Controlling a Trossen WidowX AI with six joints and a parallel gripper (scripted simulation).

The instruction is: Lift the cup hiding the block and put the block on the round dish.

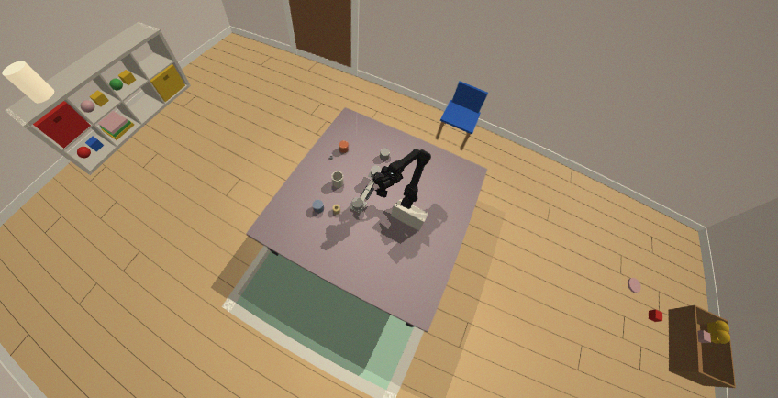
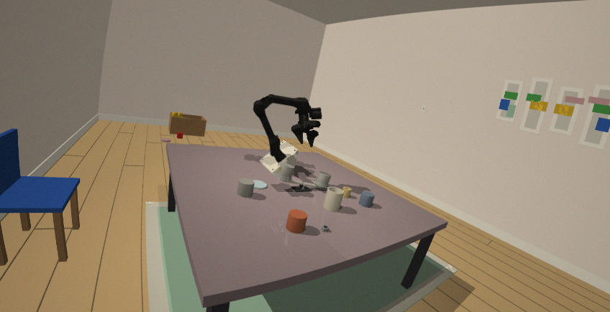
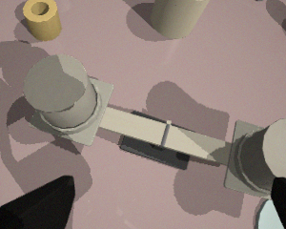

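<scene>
One grey upside-down cup (image 1: 357, 204) (image 2: 324, 179) (image 3: 57, 91) stands on the balance end near the yellow ring. The identical cup (image 1: 375, 171) (image 2: 287, 172) (image 3: 282, 148) stands on the other end, by the dish. The balance beam (image 1: 367, 192) (image 3: 133, 128) is tilted, with the end near the yellow ring lower and the dish-side end higher. No block shows. The pale blue round dish (image 2: 260, 184) (image 3: 268, 220) lies on the table, partly behind a finger in the wrist view. My gripper (image 2: 306, 144) (image 3: 173, 187) is wide open and empty, pointing down high above the balance.
A beige cup (image 1: 337, 180) (image 2: 332, 200) (image 3: 176, 19), yellow ring (image 1: 336, 209) (image 2: 347, 193) (image 3: 45, 26) and blue cylinder (image 1: 317, 206) (image 2: 366, 199) stand beyond the balance. A grey cylinder (image 1: 384, 154) (image 2: 245, 188) stands by the dish. An orange cylinder (image 1: 343, 147) (image 2: 296, 222) and small nut (image 1: 330, 157) (image 2: 325, 228) are farther off.
</scene>
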